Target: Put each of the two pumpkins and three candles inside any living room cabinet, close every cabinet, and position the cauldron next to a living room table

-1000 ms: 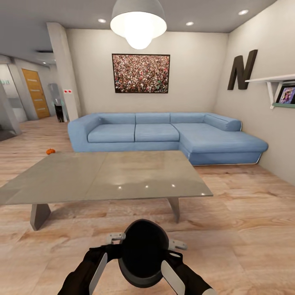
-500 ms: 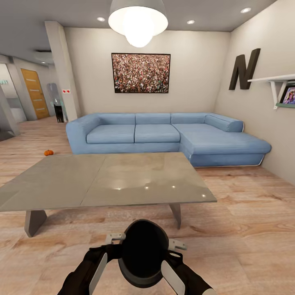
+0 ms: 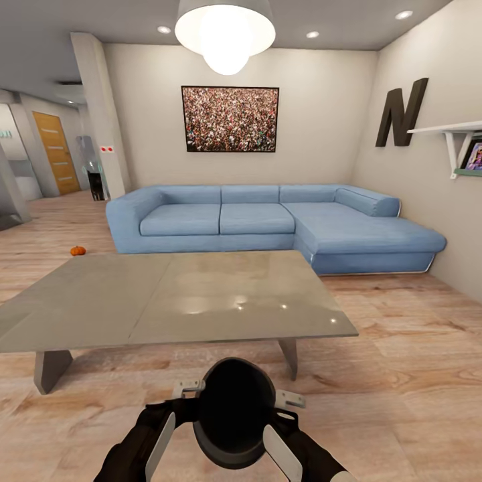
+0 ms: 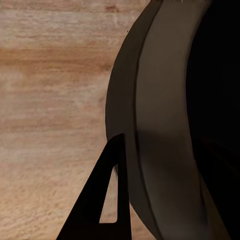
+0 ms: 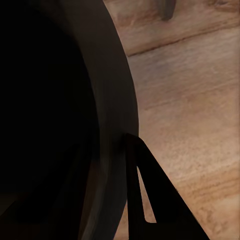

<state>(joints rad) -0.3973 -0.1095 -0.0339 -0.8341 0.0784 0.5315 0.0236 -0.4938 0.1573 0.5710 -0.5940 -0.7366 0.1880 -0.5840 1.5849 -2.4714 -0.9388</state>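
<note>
Both claws gripping cauldron (image 3: 233,412) rim, grey table (image 3: 174,294) ahead, wood floor (image 3: 402,375).

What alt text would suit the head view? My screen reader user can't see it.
Two robot arms hold a dark cauldron between them, low in front of a grey table on a wood floor. Behind it stands a blue corner sofa under a framed picture; a small orange pumpkin lies on the floor at far left.
</note>
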